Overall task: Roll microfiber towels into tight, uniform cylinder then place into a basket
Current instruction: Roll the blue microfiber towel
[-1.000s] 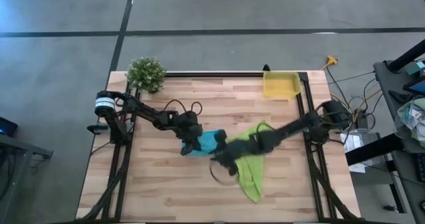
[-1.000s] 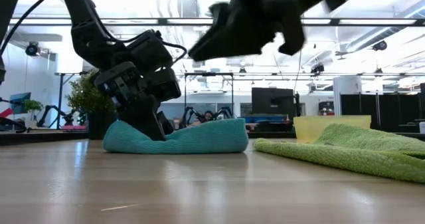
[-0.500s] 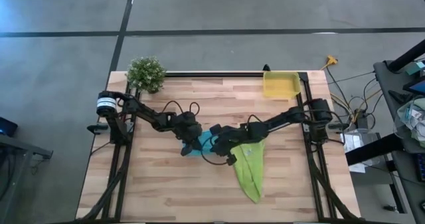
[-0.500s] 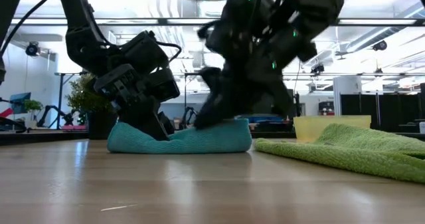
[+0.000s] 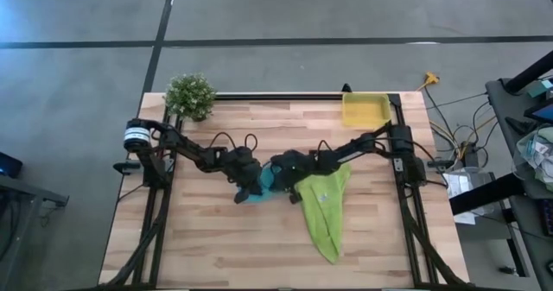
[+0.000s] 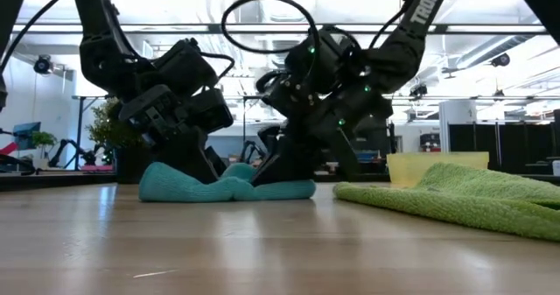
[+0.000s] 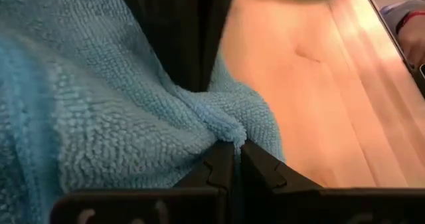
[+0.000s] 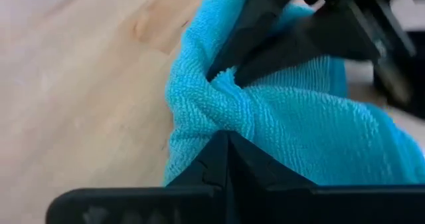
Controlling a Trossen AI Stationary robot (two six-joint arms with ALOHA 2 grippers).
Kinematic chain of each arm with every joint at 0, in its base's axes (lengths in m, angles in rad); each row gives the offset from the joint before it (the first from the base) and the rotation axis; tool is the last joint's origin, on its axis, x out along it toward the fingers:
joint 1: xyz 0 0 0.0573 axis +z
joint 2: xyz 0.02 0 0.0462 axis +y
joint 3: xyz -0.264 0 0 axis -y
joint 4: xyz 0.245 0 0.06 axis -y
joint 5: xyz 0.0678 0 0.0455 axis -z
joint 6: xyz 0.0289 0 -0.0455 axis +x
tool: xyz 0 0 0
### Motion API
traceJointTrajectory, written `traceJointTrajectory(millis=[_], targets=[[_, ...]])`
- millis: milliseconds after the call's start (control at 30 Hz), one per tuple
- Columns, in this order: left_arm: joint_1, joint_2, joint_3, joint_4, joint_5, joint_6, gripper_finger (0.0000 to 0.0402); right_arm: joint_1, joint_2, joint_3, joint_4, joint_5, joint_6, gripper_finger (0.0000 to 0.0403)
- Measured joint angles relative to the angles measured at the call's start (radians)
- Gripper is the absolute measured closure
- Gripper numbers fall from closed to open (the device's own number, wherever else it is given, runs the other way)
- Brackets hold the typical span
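The turquoise towel point(image 6: 226, 188) lies rolled and bunched on the table's middle point(image 5: 263, 187). My left gripper point(image 5: 249, 186) is shut on its left part, my right gripper point(image 5: 283, 177) is shut on its right part. The lime-green towel point(image 5: 321, 209) lies spread flat on the table to the right point(image 6: 455, 199). The yellow basket point(image 5: 365, 110) stands at the far right of the table point(image 6: 429, 165). My left gripper pinches a bunched fold of the turquoise towel point(image 7: 222, 127) between its two shut fingers, coming slanting down from the table's left. The towel rests on the table. My right gripper pinches a gathered fold of the turquoise towel point(image 8: 229, 114) between its two shut fingers, coming slanting down from the table's right. The towel lies on the table below it.
A small potted plant point(image 5: 190, 95) stands at the far left corner. Black rails run along the table's left and right edges point(image 5: 406, 213). Bare wood lies toward the near edge point(image 5: 225, 248).
My right gripper has gone down onto the turquoise towel and shut on its right end. The towel has been pushed shorter and bunched in the middle. My left gripper has kept its hold.
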Motion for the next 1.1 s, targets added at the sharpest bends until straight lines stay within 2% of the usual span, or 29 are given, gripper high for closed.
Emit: traceJointTrajectory(millis=[167,267,367,533,633,800,900,1000,1100], targets=[[-0.016,-0.026,-0.047,0.005,-0.02,0.005,0.0401,-0.043,0.003,-0.029,0.001,-0.171,0.127,0.0394],[-0.037,-0.057,-0.065,0.011,-0.061,0.125,0.0401,-0.047,0.004,-0.036,0.009,-0.209,0.191,0.0394],[-0.072,-0.092,-0.07,0.008,-0.128,0.252,0.0401,-0.046,0.005,-0.038,0.01,-0.215,0.212,0.0394],[-0.129,-0.157,-0.073,-0.017,-0.199,0.289,0.039,-0.039,0.009,-0.041,0.011,-0.22,0.272,0.0394],[-0.161,-0.194,-0.074,-0.071,-0.215,0.287,0.0356,-0.037,0.017,-0.041,0.018,-0.227,0.292,0.0394],[-0.191,-0.293,-0.077,-0.24,-0.296,0.27,0.0293,-0.038,0.036,-0.043,0.045,-0.24,0.296,0.0394],[-0.203,-0.369,-0.082,-0.343,-0.336,0.269,0.0272,-0.038,0.049,-0.045,0.076,-0.24,0.309,0.0394],[-0.225,-0.459,-0.085,-0.439,-0.42,0.271,0.0266,-0.038,0.049,-0.045,0.076,-0.237,0.318,0.0394],[-0.262,-0.552,-0.087,-0.497,-0.55,0.309,0.0266,-0.038,0.049,-0.045,0.079,-0.236,0.319,0.0394]])
